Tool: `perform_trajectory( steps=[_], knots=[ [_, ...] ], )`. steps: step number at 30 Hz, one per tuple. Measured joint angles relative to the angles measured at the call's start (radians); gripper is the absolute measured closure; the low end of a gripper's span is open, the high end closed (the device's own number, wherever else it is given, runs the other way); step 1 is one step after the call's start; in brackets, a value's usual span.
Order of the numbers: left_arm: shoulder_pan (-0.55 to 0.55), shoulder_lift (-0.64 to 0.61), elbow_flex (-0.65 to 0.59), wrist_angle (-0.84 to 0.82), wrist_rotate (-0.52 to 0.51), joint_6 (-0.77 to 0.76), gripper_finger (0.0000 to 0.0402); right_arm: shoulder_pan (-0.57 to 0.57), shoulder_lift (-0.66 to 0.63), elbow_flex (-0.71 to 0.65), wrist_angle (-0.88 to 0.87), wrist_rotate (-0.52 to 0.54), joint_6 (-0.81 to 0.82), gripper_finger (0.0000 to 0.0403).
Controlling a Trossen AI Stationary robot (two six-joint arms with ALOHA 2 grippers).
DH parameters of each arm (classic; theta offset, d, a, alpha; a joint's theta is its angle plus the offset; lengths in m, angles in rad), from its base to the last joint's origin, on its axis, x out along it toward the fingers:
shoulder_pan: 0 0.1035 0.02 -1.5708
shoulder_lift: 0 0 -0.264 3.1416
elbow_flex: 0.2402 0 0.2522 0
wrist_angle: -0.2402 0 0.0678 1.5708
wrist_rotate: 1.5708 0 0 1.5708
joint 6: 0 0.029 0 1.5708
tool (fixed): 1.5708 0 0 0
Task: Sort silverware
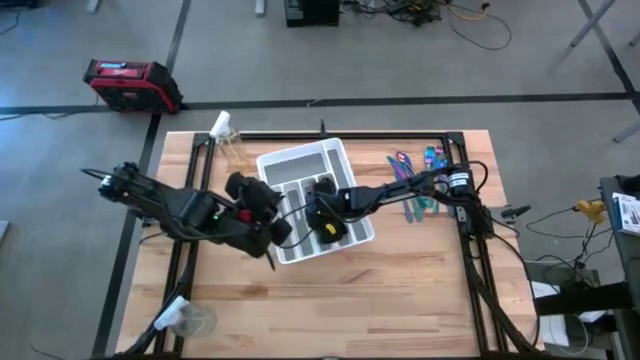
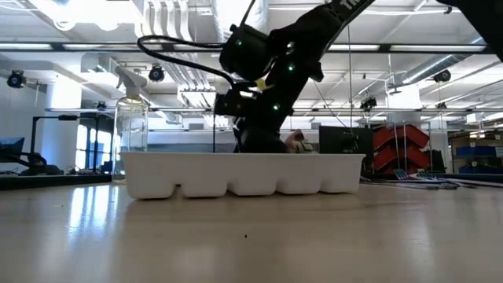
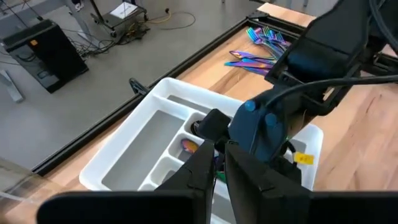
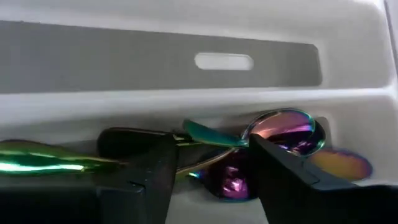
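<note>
The white tray [image 1: 300, 165] stands mid-table. My right gripper [image 4: 211, 180] is lowered into one of its compartments, open, with a finger on either side of several iridescent spoons [image 4: 283, 127] lying on the compartment floor. One spoon bowl also shows in the left wrist view [image 3: 188, 145]. More silverware [image 1: 415, 180] lies in a loose pile on the table right of the tray, seen too in the left wrist view [image 3: 255, 56]. My left gripper [image 3: 219, 163] hovers over the tray's near left side, shut, with nothing plainly between its fingers.
A clear spray bottle [image 1: 228, 140] stands at the table's far left, just beyond the tray. Another clear spray bottle is near the front left corner. Bare wood stretches across the near half of the table.
</note>
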Motion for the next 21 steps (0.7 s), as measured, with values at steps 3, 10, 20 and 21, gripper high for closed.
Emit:
perform_trajectory(
  steps=[3,10,20,21],
  knots=[
    [0.0,-0.01,-0.03,-0.001,-0.005,0.0,0.0377,-0.008,0.012,0.003,-0.016,-0.041,-0.014,0.0191],
    [0.007,-0.009,-0.105,0.025,-0.012,-0.005,0.0377,-0.014,0.019,-0.001,0.036,-0.037,-0.079,0.017],
    [0.01,-0.009,-0.115,0.044,-0.007,-0.01,0.0377,-0.067,0.022,-0.002,0.046,-0.141,-0.119,0.0324],
    [0.01,-0.009,-0.115,0.044,-0.007,-0.009,0.0377,-0.067,0.022,-0.002,0.052,-0.133,-0.126,0.0344]
  ],
)
